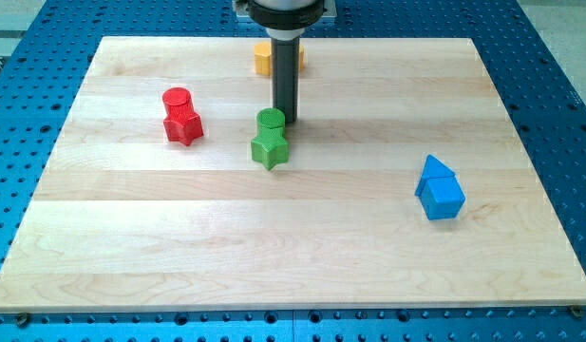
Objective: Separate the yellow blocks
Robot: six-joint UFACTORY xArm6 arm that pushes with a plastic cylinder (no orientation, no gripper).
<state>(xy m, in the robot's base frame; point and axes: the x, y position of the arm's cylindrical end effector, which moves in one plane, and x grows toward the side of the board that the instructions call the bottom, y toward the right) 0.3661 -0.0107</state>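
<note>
The yellow blocks (pixel 265 59) sit near the view's top edge of the wooden board (pixel 293 237), mostly hidden behind the dark rod; only a yellow part left of the rod and a sliver right of it show, so their shapes cannot be made out. My tip (pixel 286 120) rests on the board just below the yellow blocks, touching or almost touching the upper right side of the green cylinder (pixel 271 119). A green star (pixel 270 147) lies right below the green cylinder.
A red cylinder (pixel 177 98) and a red star (pixel 183 124) sit together at the upper left. Two blue blocks, a triangular one (pixel 436 171) and a cube (pixel 444 198), sit together at the right. A blue perforated table surrounds the board.
</note>
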